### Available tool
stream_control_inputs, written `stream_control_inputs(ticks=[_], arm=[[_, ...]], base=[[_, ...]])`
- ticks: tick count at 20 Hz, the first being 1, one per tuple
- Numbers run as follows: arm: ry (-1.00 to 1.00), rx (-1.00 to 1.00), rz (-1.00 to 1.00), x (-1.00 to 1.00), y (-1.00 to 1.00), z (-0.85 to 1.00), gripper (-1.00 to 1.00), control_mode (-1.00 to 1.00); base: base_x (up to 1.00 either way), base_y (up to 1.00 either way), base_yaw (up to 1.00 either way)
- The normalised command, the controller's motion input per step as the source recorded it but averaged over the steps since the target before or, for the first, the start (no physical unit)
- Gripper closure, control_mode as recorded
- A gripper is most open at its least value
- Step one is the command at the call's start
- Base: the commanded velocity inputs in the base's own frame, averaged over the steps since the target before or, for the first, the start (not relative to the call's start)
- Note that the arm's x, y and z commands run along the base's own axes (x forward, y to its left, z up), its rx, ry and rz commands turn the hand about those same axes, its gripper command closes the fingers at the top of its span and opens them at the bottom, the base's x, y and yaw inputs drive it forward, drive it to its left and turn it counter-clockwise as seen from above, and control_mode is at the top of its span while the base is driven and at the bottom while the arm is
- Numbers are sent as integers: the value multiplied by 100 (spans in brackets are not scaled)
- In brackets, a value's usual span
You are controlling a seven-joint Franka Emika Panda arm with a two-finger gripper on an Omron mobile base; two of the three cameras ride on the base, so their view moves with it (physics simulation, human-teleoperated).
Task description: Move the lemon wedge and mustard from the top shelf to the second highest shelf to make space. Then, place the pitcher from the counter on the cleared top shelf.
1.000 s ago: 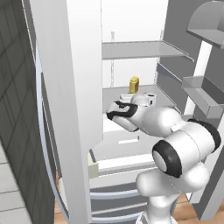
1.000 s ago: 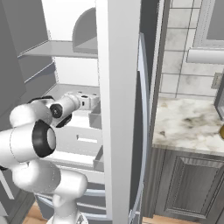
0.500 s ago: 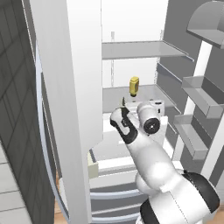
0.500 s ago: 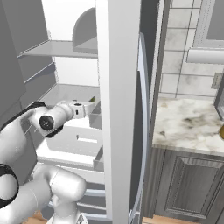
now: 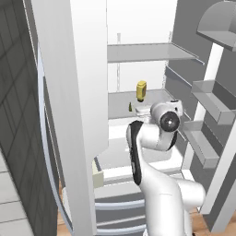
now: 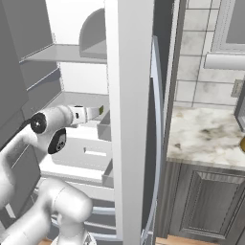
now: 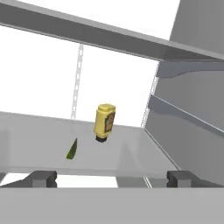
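The mustard (image 7: pixel 104 122) looks like smooth yellow plastic with a printed paper-like label. The lemon wedge (image 7: pixel 72 149) is dull olive and matt. Both shelf plates, the upper (image 5: pixel 147 51) and the lower (image 7: pixel 131 155), appear as smooth, flat grey, faintly translucent sheets. The counter (image 6: pixel 210 141) is polished marbled stone with brown veins. The cabinet front (image 6: pixel 206 203) is matt dark grey panelling.
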Motion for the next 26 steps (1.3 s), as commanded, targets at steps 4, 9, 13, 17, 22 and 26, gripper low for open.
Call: stream_control_inputs(ticks=[4,9,13,17,22,26], arm=[[28,0,9,-37,5,75,-100,-100],[21,0,13,-60,7,11,-100,-100],[5,2,22,-82,15,-27,-100,-100],[2,2,23,-71,30,-43,-100,-100],[0,0,15,-53,33,-44,-100,-100],[0,0,1,-34,4,-2,-100,-100]], base=[[0,0,0],[0,0,0],[0,0,0],[0,0,0],[0,0,0],[0,0,0]])
